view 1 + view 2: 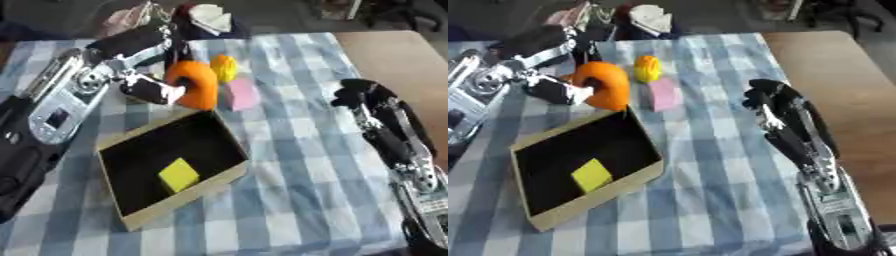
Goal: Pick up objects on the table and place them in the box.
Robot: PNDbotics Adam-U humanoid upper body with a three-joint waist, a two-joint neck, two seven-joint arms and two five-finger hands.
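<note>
Over the box's [229,176] far edge, my left robot hand [150,86] wrapped round an orange ring [198,84], yellow block [178,175] inside, my right robot hand [773,102] curled, holding nothing, above the desk [297,165]

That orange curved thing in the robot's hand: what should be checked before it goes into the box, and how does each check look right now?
1. Left hand curled round the orange curved object: ok.
2. Object above the box opening: not ok, it sits at the far edge.
3. Room inside beside the yellow block: ok.
4. Yellow object and pink block clear of the path: ok.
5. Right hand away from the box: ok.
</note>
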